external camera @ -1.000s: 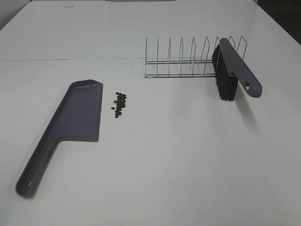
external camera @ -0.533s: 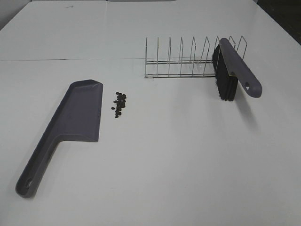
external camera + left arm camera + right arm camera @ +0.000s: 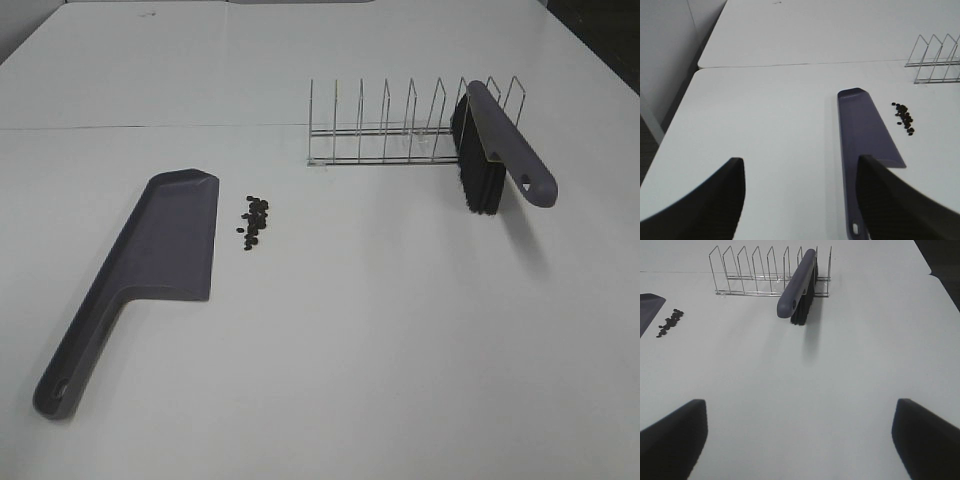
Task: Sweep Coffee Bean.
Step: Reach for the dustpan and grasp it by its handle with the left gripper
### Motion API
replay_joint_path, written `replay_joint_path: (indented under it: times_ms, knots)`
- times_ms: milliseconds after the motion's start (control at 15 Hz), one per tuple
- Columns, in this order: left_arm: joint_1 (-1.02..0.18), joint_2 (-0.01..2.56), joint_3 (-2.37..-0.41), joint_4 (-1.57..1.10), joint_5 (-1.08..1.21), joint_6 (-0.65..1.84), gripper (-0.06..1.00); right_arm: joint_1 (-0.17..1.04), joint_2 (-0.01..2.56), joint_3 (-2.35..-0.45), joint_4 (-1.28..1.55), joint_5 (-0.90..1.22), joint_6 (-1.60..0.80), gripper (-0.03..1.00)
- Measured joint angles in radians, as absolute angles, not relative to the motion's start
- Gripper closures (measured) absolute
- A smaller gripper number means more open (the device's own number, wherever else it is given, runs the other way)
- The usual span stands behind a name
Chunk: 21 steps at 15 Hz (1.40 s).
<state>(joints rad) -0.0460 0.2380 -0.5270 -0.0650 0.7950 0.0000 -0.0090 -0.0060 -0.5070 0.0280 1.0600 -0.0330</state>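
White table (image 3: 400,330) | coffee bean (image 3: 254,221) tiny, light, roll easy, no pinching, I'd grab brush (image 3: 508,146) by handle | L gripper (image 3: 800,200), R gripper (image 3: 800,440) both spread, empty

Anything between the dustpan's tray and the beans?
Nothing. Only a bare strip of white table separates the dustpan from the coffee beans, as the exterior high and left wrist views show.
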Motion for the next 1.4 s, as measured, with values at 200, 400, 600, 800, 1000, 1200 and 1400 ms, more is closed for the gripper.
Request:
replay_joint_path:
  times_ms: [200, 400, 600, 800, 1000, 1200, 1400]
  knots:
    - [-0.046, 0.514, -0.575, -0.147, 0.702, 0.000, 0.36, -0.009, -0.006, -0.507, 0.028, 1.060, -0.033, 0.11]
    - [-0.046, 0.828, -0.698, -0.206, 0.693, 0.000, 0.36, -0.009, -0.006, -0.507, 0.028, 1.060, -0.033, 0.11]
    - [-0.094, 1.127, -0.833, -0.243, 0.687, 0.000, 0.36, -0.009, -0.006, -0.507, 0.028, 1.060, -0.033, 0.11]
    - [-0.164, 1.363, -0.941, -0.245, 0.747, 0.000, 0.36, -0.009, -0.006, -0.507, 0.028, 1.060, -0.033, 0.11]
    - [-0.200, 1.595, -1.043, -0.223, 0.843, -0.057, 0.34, -0.009, -0.006, -0.507, 0.028, 1.060, -0.033, 0.11]
    - [-0.207, 1.772, -1.074, -0.180, 0.858, -0.099, 0.34, -0.009, -0.006, -0.507, 0.028, 1.060, -0.033, 0.11]
    - [-0.228, 1.823, -1.074, -0.169, 0.858, -0.102, 0.34, -0.009, -0.006, -0.507, 0.028, 1.060, -0.033, 0.11]
